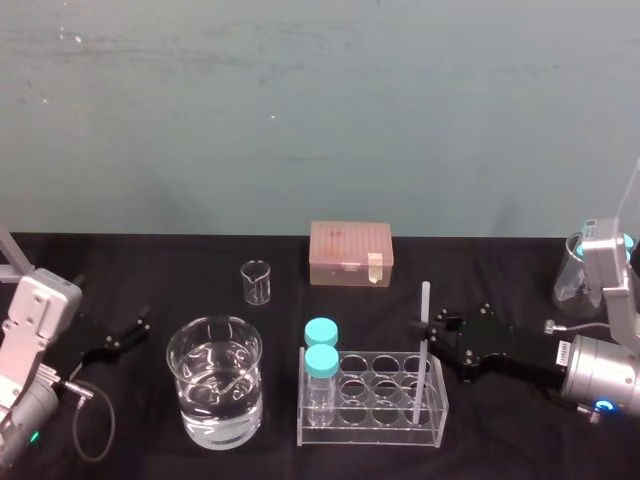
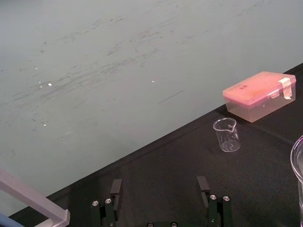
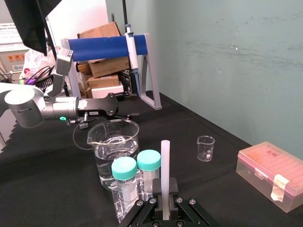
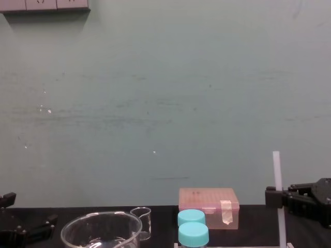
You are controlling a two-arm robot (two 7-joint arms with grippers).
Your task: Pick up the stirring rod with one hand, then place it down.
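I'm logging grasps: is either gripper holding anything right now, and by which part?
The right gripper is shut on the stirring rod, gripping its upper part below the tip. The left gripper is open, holding nothing.

Clad in silver-grey cylindrical shells [image 1: 605, 375] at eight and four o'clock in the head view. Ends in black left gripper [image 1: 125, 338] and right gripper [image 1: 426, 327], flat jointed fingers [image 2: 116, 189] studded with small silver screws [image 2: 210, 197]. Trails a looped grey cable [image 1: 110, 420] by a green light [image 1: 33, 436]; glows blue by a white barcode label [image 1: 564, 352].
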